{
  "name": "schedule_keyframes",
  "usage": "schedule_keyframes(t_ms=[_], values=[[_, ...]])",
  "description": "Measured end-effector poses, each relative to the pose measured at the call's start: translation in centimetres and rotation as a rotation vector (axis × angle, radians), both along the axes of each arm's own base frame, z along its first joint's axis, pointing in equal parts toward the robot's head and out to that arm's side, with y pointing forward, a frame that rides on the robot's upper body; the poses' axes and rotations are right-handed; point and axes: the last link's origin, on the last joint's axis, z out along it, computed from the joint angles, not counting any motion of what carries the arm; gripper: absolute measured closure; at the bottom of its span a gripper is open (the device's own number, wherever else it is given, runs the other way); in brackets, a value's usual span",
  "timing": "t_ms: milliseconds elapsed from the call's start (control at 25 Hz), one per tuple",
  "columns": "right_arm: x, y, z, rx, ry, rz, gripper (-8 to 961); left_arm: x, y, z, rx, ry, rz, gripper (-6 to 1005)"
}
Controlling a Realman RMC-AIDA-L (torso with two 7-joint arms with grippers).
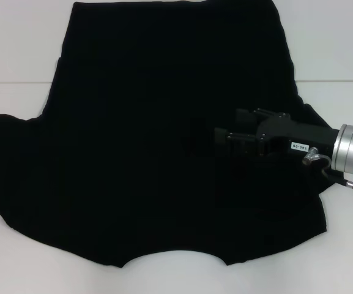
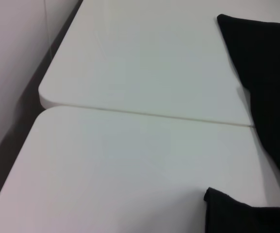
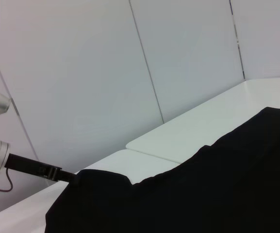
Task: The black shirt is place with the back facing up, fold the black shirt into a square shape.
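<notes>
White table under black shirt; right gripper jaws open.

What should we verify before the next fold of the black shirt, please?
1. Black shirt spread out on the table, no lettering showing: ok.
2. Right gripper over the shirt's right side: ok.
3. Fabric actually held by the right gripper: not ok, its jaws are open.
4. Left gripper in place at the shirt: ok, though it is absent from the head view.
5. Far edge of the shirt lying on the table: cannot tell, it runs out of the head view.
</notes>
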Motion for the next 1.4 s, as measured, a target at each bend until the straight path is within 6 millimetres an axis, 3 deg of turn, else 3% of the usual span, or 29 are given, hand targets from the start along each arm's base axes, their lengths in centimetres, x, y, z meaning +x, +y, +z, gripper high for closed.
schedule_keyframes(t_ms=[1000, 1400], values=[[0.1, -0.1, -0.1, -0.004, 0.004, -0.006, 39, 1.0, 1.3, 0.0, 0.002, 0.047, -0.046, 980], [0.3, -0.4, -0.1, -0.011, 0.010, -0.013, 39, 3.2, 1.8, -1.3, -0.059, 0.051, -0.112, 979]])
